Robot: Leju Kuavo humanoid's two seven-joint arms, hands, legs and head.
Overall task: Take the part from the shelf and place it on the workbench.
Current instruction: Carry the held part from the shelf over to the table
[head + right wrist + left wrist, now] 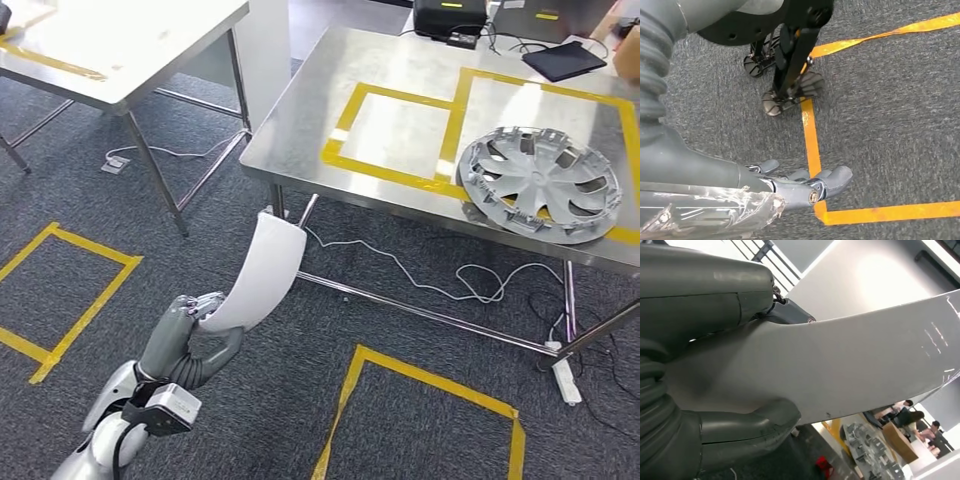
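A white curved part [260,275] rises from my left hand [189,335], which grips its lower end at the lower left of the head view. The part's upper tip reaches up near the front left corner of the steel workbench [392,60]. Close up in the left wrist view, the part [851,370] lies between the thumb and the fingers [708,295] of my left hand. My right hand [791,185] hangs above the carpet with its fingers stretched out and nothing in them.
A silver hubcap [540,183] lies on the workbench's right side inside yellow tape outlines. Black devices [562,58] sit at its far edge. Cables and a power strip [566,380] lie under it. A white table [136,50] stands upper left. Yellow tape squares [423,380] mark the carpet.
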